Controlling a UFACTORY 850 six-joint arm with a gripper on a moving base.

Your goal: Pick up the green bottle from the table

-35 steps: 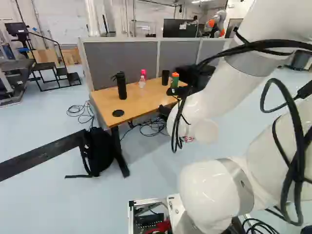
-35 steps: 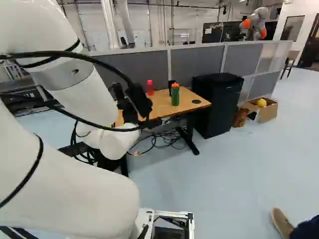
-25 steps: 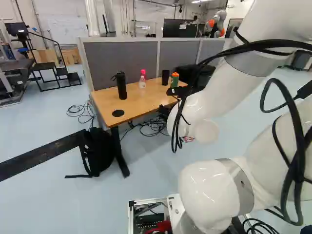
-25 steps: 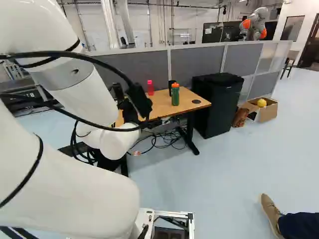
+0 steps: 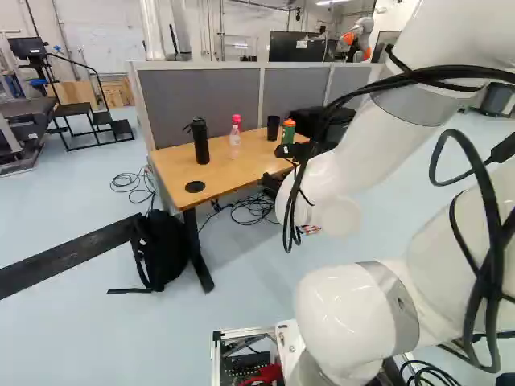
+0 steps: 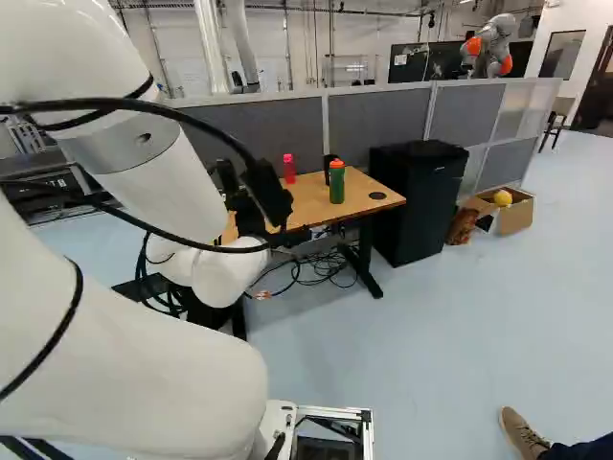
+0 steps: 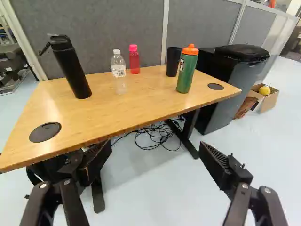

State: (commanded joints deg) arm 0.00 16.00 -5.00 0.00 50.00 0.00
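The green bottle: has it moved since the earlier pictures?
No; in the right base view, the green bottle keeps its place beside the black disc in the table.

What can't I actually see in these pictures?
- Black bottle, right base view: hidden by the arm.
- Backpack, wrist view: mostly hidden by the table and gripper.
- Label wording, wrist view: too small.
- Inside of the green bottle, all views: hidden by its wall and lid.
- Another robot's lower part, both base views: hidden behind the divider.
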